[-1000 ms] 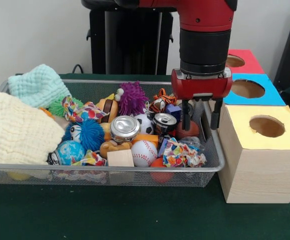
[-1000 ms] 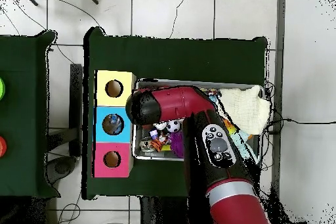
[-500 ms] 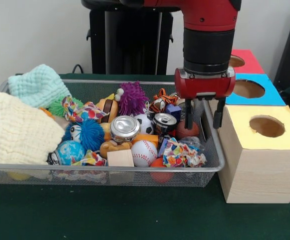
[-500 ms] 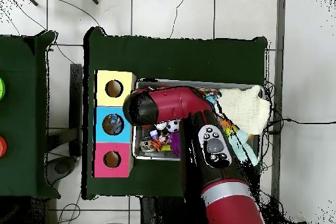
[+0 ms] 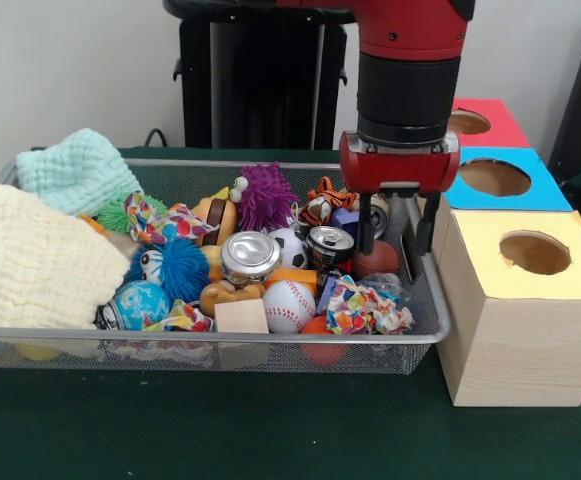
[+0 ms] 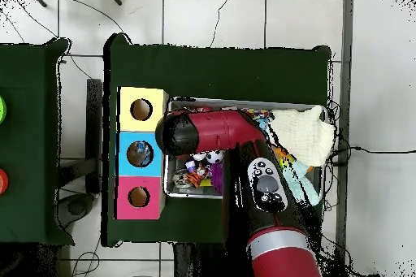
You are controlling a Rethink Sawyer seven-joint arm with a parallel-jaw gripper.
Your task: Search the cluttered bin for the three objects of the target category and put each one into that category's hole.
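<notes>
My gripper hangs open over the right end of the wire mesh bin, nothing held. One finger is by the soda can, the other near the bin's right wall. A brown ball lies just below and between them. Close by are a soccer ball, a baseball, a second can, a tiger toy and a crumpled colourful wrapper. In the overhead view the arm's wrist hides the gripper and most of the bin.
Three boxes with round holes stand right of the bin: yellow, blue, red; overhead they are yellow, blue, red. A cream cloth and a mint cloth fill the bin's left end.
The gripper drifted a little right toward the yellow box, then came back left and slightly up. It stays open. Nothing in the bin moved.
</notes>
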